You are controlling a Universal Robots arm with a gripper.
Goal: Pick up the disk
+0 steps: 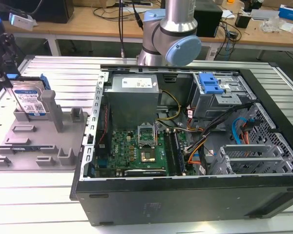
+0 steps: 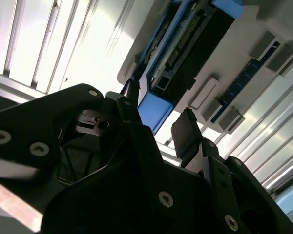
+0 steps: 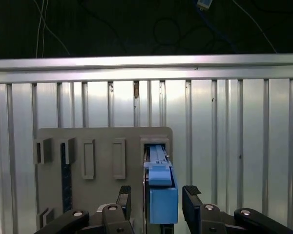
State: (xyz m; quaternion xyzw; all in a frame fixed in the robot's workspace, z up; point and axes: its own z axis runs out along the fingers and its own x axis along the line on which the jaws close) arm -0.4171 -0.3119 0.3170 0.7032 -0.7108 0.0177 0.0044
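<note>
Bench [image 1: 39, 214]: slatted metal, grey tray [image 1: 19, 146] on it.
Disk [image 3: 161, 195]: upright in tray's corner slot.
Gripper [image 3: 158, 200]: fingers apart, flanking disk, not touching.

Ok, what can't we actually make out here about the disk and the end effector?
First wrist view: the disk stands edge-on between the fingers of the open end effector, so its label face is hidden.
Second wrist view: the picture's edge cuts off the disk's far end.
Exterior view: the picture's left edge cuts off the end effector, and the grey holder hides the disk's bottom edge.
</note>
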